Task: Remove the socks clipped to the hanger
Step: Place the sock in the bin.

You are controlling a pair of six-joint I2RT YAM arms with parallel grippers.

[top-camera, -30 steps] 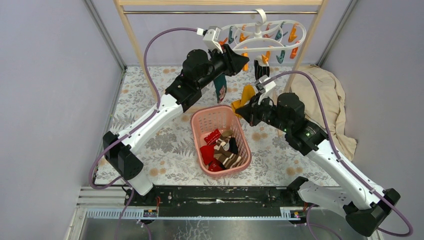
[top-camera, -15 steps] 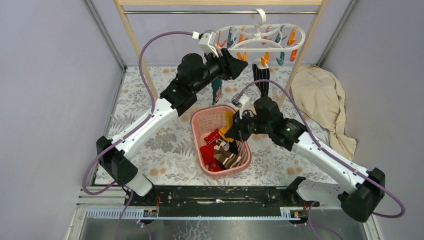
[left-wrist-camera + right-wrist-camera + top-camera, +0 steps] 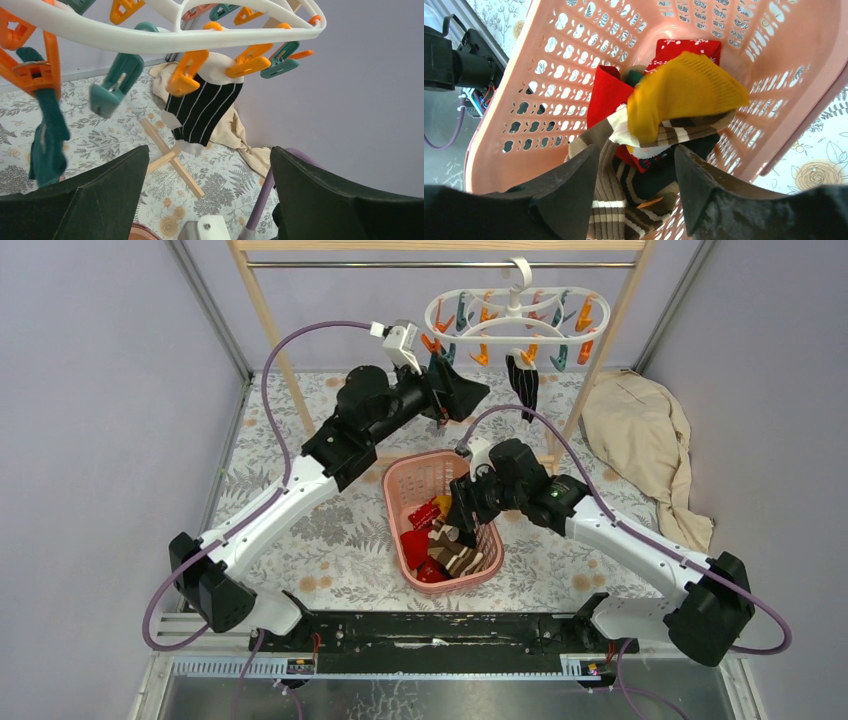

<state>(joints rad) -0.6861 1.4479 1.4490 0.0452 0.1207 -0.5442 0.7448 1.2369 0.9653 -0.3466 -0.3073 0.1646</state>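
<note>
Black white-striped sock point(image 3: 202, 112) & dark teal sock point(image 3: 47, 135) hang clipped on white oval plastic hanger point(image 3: 140, 40), 12 o'clock; mustard knit sock point(image 3: 684, 92) in pink plastic basket point(image 3: 549, 75). Left fingers point(image 3: 100, 195) & right fingers point(image 3: 569, 190) released, empty.

White plastic oval hanger point(image 3: 165, 39), above left gripper point(image 3: 208, 150): cropped at top edge. Dark teal sock point(image 3: 47, 135), left of that gripper: blurred. Pink perforated plastic basket point(image 3: 804, 45), below right gripper point(image 3: 636, 150): rim cropped.

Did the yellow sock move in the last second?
Yes. The yellow sock went from off the basket's far right corner down into it.
</note>
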